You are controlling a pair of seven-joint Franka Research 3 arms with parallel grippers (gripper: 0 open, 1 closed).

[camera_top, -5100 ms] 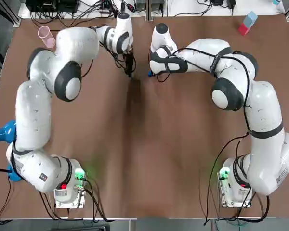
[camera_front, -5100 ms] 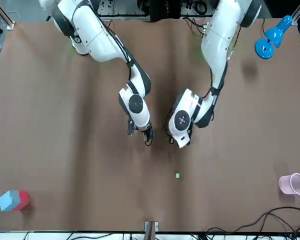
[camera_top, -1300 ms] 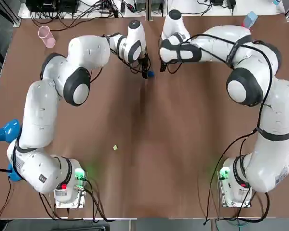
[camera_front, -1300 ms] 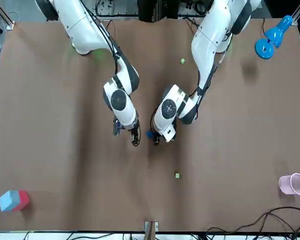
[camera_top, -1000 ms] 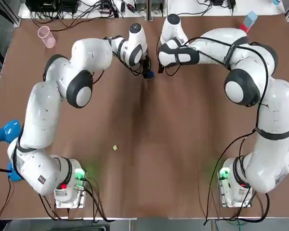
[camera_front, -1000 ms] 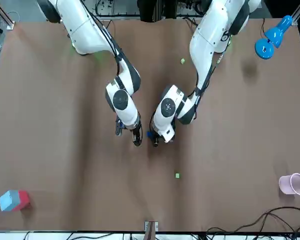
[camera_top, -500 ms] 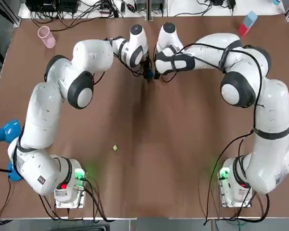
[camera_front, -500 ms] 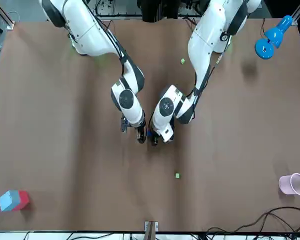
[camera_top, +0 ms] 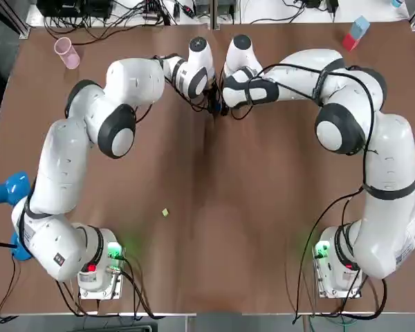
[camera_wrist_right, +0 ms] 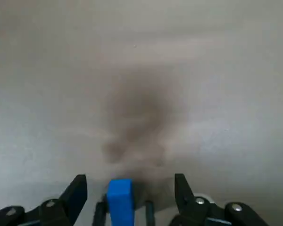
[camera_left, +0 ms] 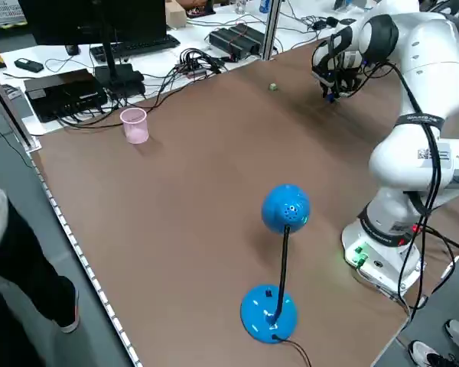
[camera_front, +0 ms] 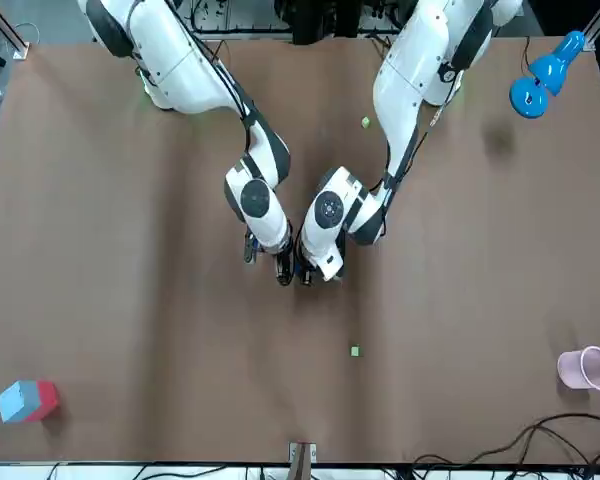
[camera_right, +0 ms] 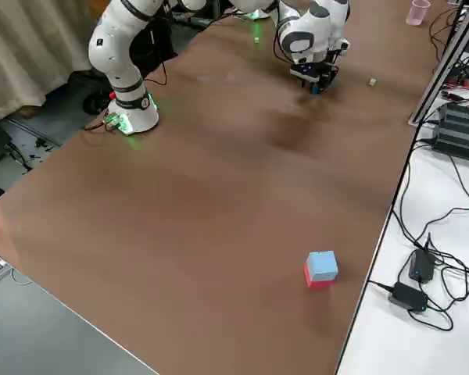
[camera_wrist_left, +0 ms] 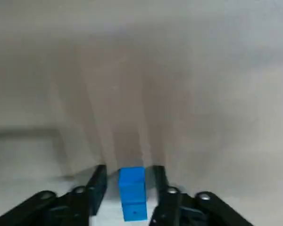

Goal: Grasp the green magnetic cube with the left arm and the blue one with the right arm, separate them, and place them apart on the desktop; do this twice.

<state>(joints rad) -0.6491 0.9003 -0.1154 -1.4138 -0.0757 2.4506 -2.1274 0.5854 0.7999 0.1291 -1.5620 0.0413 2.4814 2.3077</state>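
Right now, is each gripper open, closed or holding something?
Left gripper: open, fingers straddle the blue cube, gaps both sides.
Right gripper: open wide around the same cube.

1. Pink cup: stands upright near the far left corner of the brown table.
2. Blue lamp: round head on a thin stem, with its round base resting at the table's left edge, close to the robot's end.
3. Two-block stack: a light blue block on a red one, near the far right corner and well apart from the cup.
4. White bench beyond the table: keyboard, tangled cables, black power adapter.
5. Person: dark-trousered leg beside the table's left edge.
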